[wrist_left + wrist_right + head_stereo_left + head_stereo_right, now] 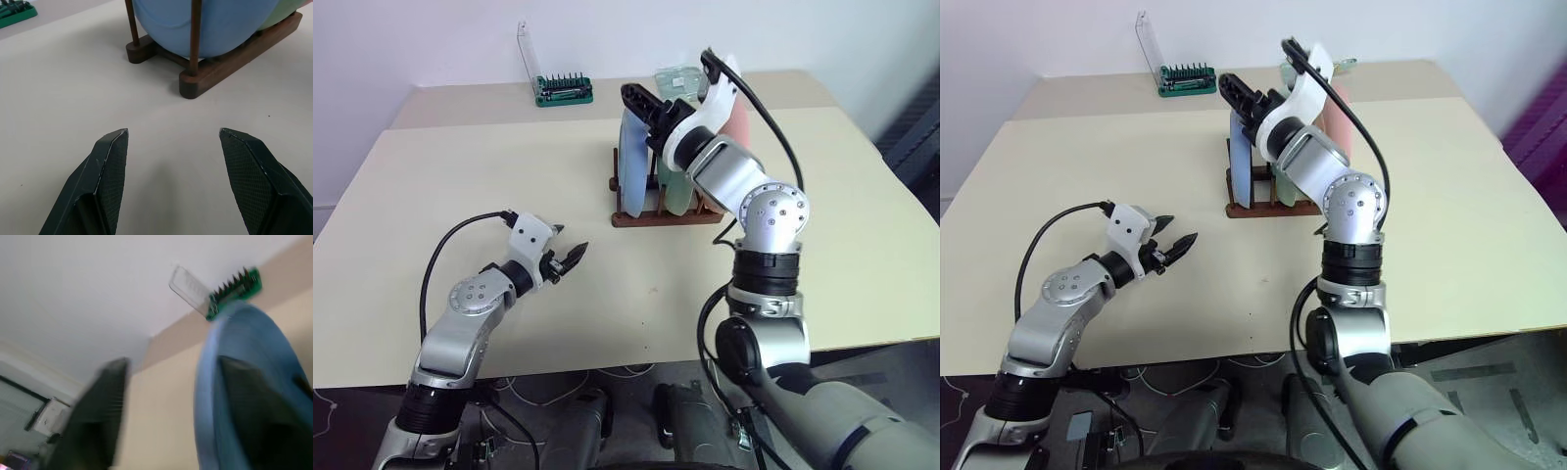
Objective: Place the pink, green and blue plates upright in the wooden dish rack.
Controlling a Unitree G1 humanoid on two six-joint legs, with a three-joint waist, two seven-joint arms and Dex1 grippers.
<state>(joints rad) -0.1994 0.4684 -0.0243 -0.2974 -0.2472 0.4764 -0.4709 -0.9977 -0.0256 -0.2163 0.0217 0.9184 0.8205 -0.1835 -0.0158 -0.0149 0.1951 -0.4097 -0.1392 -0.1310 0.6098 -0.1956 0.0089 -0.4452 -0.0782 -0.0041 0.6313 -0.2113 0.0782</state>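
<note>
Right gripper [668,93] is up over the wooden dish rack [666,217], jaws parted at the top edge of the blue plate [632,162]. In the right wrist view 1 finger [254,406] sits behind the plate's rim and the other [98,411] is clear on the open side, so the rim is between them but not pinched. Looks like the release just after slotting, a judgement only. The blue plate stands upright in the leftmost slot, directly below this claw. The green plate [672,191] is upright just to the right of it, and the pink plate [737,122] is beyond that, mostly hidden by the arm.

All 3 plates appear racked, so this is the last step. The next move calls for lifting the right claw straight up, clear of the rim, without tipping the plate against its pegs.

Left gripper [570,258] hovers low over the table [460,196], well apart from the rack, jaws wide and empty, pointing toward the rack base.

View differences: the left wrist view shows the blue plate's lower edge seated between pegs on the rails, which the head views don't resolve. The head views show the green tool holder [564,91] far behind the right claw at the table's back edge.
</note>
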